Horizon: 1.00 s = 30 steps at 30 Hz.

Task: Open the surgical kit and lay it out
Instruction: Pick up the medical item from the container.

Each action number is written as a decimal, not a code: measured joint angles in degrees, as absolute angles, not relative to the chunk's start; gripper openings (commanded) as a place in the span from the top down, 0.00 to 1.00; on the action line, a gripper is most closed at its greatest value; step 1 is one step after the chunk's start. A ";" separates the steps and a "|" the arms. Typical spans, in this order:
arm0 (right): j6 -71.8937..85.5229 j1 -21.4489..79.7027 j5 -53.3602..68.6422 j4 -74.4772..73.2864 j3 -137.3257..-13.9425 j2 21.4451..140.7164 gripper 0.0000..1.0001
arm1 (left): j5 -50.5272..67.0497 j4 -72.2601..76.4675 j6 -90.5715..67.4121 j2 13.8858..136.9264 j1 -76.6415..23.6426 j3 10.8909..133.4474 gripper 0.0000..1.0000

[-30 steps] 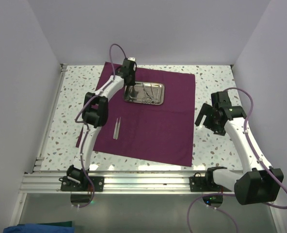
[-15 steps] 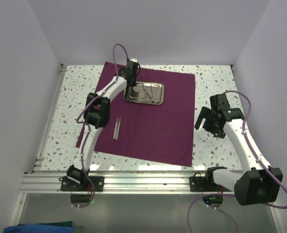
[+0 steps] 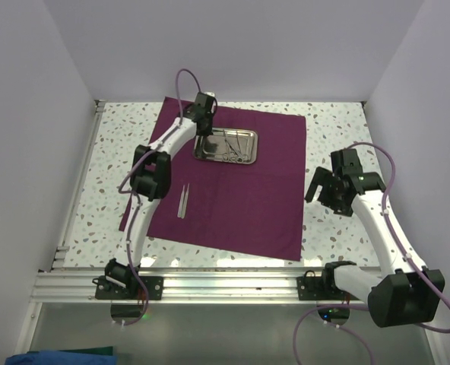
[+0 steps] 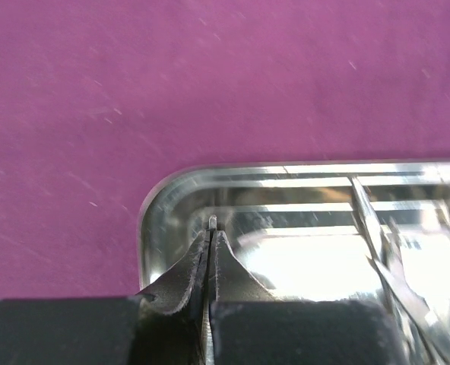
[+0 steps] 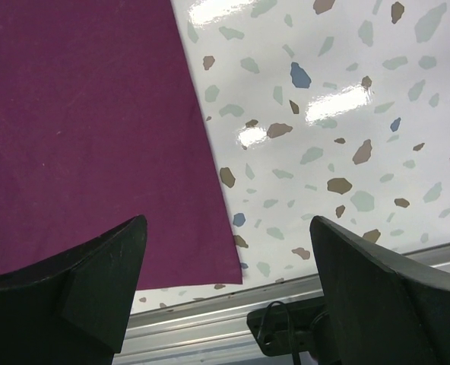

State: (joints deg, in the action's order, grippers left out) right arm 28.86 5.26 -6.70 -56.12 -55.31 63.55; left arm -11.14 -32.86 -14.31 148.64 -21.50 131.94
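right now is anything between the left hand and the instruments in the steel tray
Nothing visible does. The left hand is shut, already down in a corner of the steel tray, and the instruments lie uncovered just beside it.

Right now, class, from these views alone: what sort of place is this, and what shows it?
Probably a robotics lab test cell: plain white walls box in a speckled tabletop, and the white left arm and right arm are bolted to an aluminium rail.
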 measured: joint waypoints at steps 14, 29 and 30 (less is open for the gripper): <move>28.69 5.26 -5.04 -55.66 -54.98 61.30 0.07 | 1.54 -34.46 -15.97 143.00 -21.23 127.59 1.00; 28.40 5.39 -3.25 -54.48 -54.83 60.49 0.07 | -0.60 -33.52 -16.84 119.04 -21.54 106.72 1.00; 28.40 5.52 -3.25 -54.39 -54.83 60.40 0.07 | -0.93 -32.69 -16.84 116.11 -21.52 101.97 1.00</move>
State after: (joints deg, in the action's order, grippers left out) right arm 28.40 5.52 -3.25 -54.39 -54.83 60.40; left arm -0.93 -32.69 -16.84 116.11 -21.52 101.97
